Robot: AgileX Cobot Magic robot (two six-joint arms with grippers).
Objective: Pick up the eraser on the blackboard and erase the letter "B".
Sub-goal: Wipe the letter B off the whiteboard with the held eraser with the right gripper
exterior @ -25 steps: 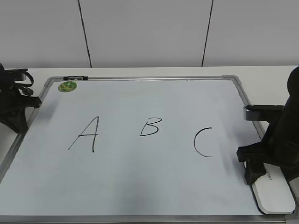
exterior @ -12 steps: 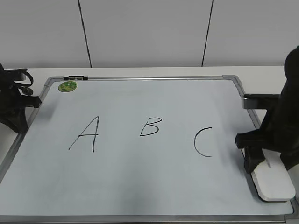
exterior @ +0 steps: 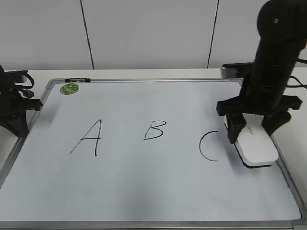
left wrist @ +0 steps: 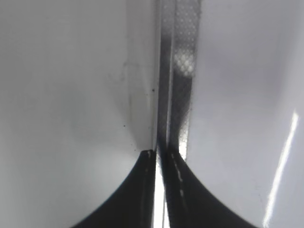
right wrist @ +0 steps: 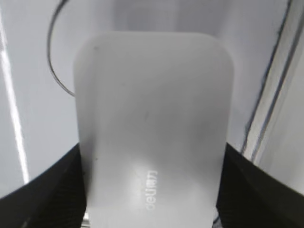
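The blackboard (exterior: 144, 191) is a white board with a silver frame, lying flat. It bears a black "A" (exterior: 88, 138), the letter "B" (exterior: 154, 130) in the middle and a "C" (exterior: 207, 145). My right gripper (exterior: 254, 130) is shut on the eraser (exterior: 256, 147), a flat white block, held just right of the "C". In the right wrist view the eraser (right wrist: 152, 128) fills the space between the jaws (right wrist: 152, 190), with the "C" (right wrist: 54, 61) at upper left. My left gripper (left wrist: 159, 154) is shut and empty over the board's left frame (left wrist: 180, 71).
A small green round magnet (exterior: 69, 88) sits at the board's top left corner, next to a black marker (exterior: 77, 79) on the frame. The left arm (exterior: 12, 105) rests at the board's left edge. A white wall stands behind the table.
My right gripper has lifted the eraser from the board's lower right corner and carried it up and to the left, to just right of the "C". The left arm has not moved.
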